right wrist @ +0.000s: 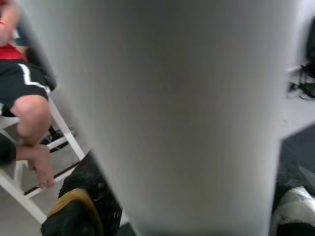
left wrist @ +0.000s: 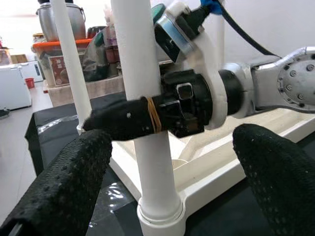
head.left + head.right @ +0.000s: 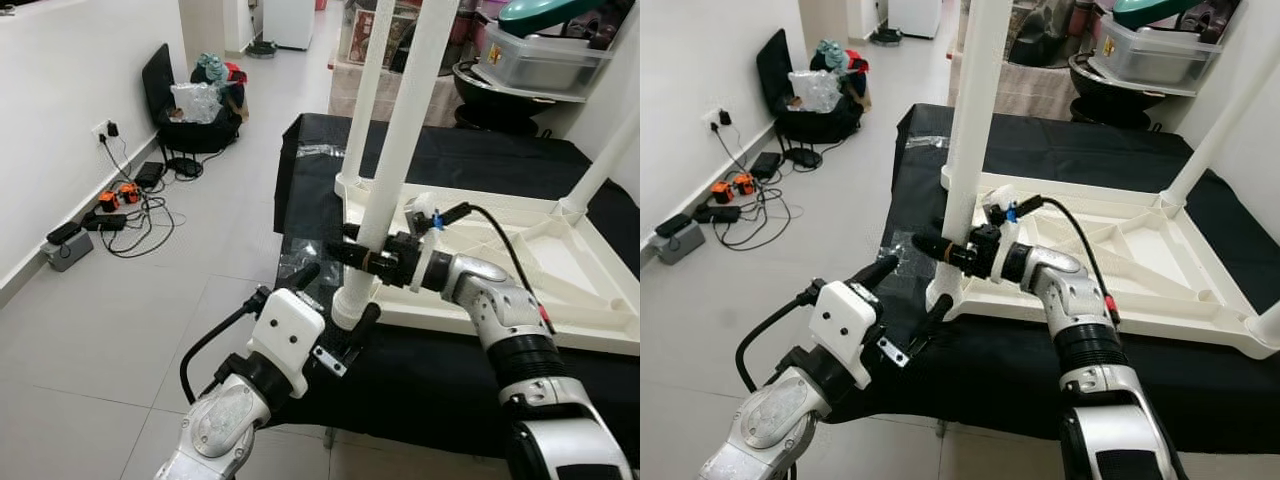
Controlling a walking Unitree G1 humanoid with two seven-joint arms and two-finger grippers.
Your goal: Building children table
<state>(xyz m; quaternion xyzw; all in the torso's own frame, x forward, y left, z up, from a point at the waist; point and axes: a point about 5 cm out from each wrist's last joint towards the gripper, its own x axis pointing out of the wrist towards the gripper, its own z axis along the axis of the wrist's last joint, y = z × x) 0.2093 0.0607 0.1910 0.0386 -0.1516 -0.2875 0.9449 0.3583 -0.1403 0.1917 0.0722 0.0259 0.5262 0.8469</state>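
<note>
The room had a pale tiled floor point(image 3: 150, 330) and a black cloth point(image 3: 420, 390) under the upside-down white tabletop point(image 3: 500, 270). Your right gripper point(image 3: 360, 252) was clamped around the near table leg point(image 3: 395, 150), just above its socket. Your left gripper point(image 3: 335, 300) waited beside it, fingers spread apart. You needed to keep the leg straight up and turn it slowly.
</note>
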